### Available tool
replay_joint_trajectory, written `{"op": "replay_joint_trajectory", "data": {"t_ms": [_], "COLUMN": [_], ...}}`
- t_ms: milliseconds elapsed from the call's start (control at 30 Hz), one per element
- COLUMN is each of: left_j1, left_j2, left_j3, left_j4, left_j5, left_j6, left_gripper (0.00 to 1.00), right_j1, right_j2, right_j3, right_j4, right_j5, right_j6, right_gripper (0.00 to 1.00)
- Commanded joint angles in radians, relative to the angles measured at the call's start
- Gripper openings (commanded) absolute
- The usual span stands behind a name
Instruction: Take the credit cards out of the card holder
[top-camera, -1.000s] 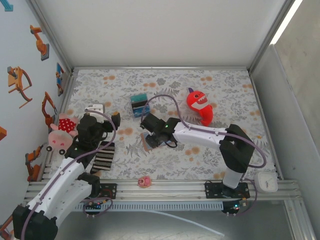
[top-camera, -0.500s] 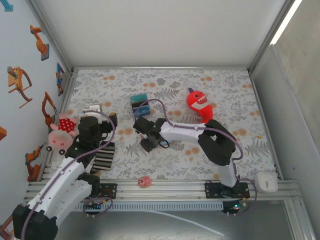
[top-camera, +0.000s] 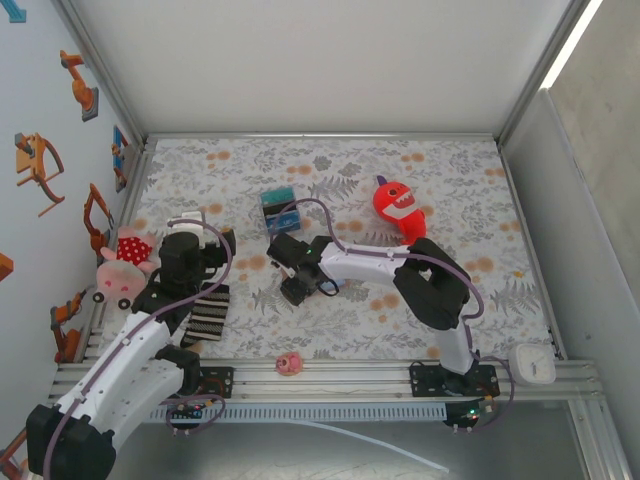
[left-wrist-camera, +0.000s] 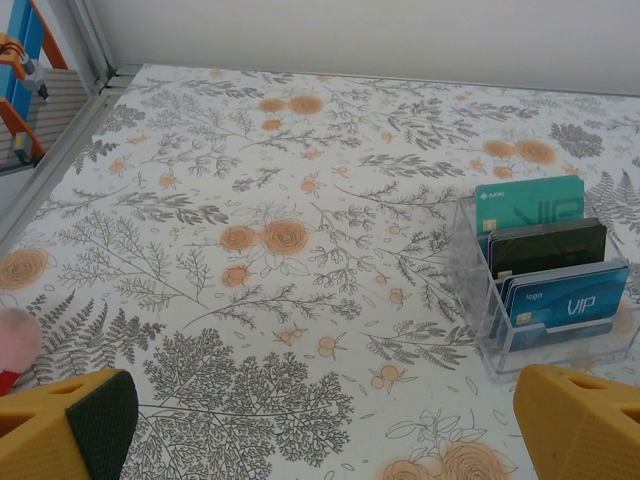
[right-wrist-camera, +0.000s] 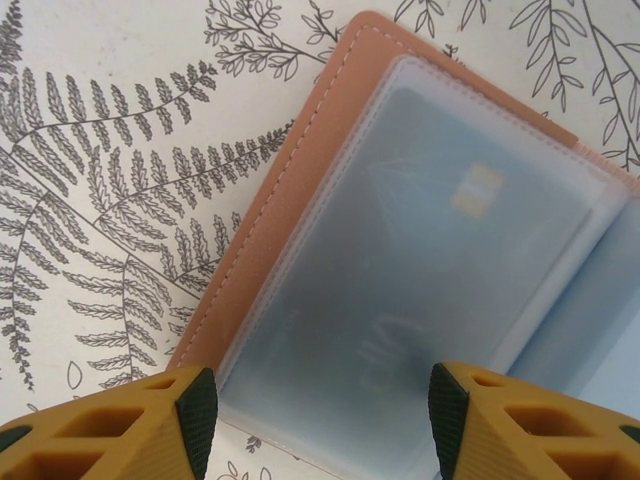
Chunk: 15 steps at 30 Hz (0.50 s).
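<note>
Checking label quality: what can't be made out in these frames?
- Right wrist: print on the card, blurred by the frosted sleeve.
- Right wrist: right half of the card holder, cut off by the frame edge.
- Top external: card holder mostly hidden under the right hand; card count unreadable.

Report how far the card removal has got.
Done: the card holder lies open on the table. In hand: the right gripper hovers open over it, holding nothing. To do: a card sits in its clear sleeve, not yet pulled out.
</note>
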Motion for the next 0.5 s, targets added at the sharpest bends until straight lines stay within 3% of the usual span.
{"op": "replay_joint_trajectory", "data": {"t_ms": [0, 467], "left_j1": [0.002, 0.002], "left_j2": [0.001, 0.013], "left_j3": [0.021, 0.042], "left_j4": [-0.009, -0.013], "left_j5": [-0.011, 0.005], "left_j6": [-0.018, -0.020], "left_gripper": [0.97, 0.97], "right_j1": [-0.010, -0.010], "right_j2": [0.024, 0.053], "right_j3": [-0.012, -0.048], "right_j4": [0.007, -0.004], "right_j5": [-0.001, 0.026], "right_j6": [0.013, 0.027], "right_gripper": [0.58, 0.54]}}
